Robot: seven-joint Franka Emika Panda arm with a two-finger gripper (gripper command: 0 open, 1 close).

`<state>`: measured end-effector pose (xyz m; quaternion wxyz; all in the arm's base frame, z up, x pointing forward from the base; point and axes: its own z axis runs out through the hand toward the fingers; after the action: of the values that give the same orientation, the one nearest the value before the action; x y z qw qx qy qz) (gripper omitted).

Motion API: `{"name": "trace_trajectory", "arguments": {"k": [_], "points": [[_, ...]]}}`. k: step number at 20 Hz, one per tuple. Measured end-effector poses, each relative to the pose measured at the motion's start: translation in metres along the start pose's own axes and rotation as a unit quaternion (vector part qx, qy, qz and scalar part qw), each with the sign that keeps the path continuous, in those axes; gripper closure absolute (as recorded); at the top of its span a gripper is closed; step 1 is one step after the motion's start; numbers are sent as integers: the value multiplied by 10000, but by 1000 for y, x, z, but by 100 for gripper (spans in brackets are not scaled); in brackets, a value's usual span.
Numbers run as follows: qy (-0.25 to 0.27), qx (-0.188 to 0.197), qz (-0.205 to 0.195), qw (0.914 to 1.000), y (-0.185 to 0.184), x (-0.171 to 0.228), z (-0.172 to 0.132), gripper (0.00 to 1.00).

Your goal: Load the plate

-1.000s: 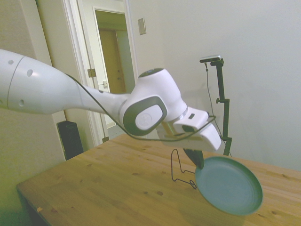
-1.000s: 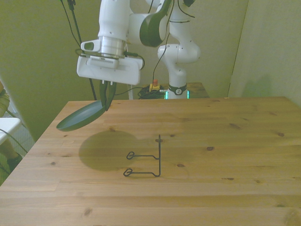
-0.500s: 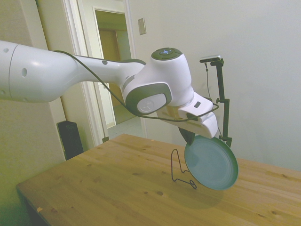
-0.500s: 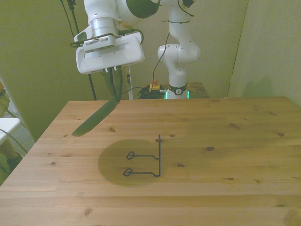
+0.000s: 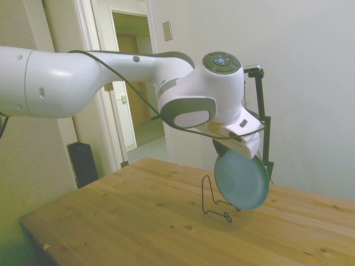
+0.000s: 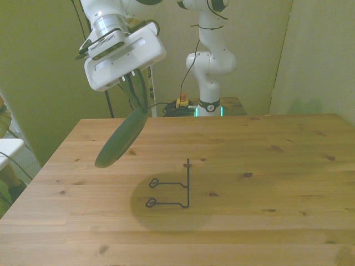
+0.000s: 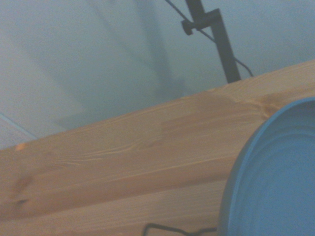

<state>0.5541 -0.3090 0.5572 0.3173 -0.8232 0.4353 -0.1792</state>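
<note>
We note the gripper [image 6: 137, 98] clamped on the plate's [image 6: 120, 140] upper rim, holding it tilted near-upright in the air above the surface [image 6: 266, 166], presumably to slot edgewise into the wire rack [image 6: 173, 191] nearby.

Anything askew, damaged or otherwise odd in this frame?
Nothing stands out. The round dark green plate hangs tilted in the air, pinched at its rim by the white arm's gripper, beside the thin black wire rack, which stands upright and unloaded on the wooden table.

plate [image 5: 241, 180]: matte | table [image 6: 266, 166]: knotty wood | rack [image 6: 172, 191]: thin wire
</note>
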Motion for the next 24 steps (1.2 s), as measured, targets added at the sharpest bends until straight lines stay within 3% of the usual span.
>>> {"name": "trace_trajectory", "arguments": {"k": [5, 9, 18, 24], "points": [[-472, 598, 424, 9962, 14, 13, 1, 100], [-701, 982, 515, 9914, 20, 22, 13, 100], [-1064, 1279, 450, 9850, -3, 16, 42, 100], [-1257, 1349, 551, 9813, 2, 13, 51, 100]]}}
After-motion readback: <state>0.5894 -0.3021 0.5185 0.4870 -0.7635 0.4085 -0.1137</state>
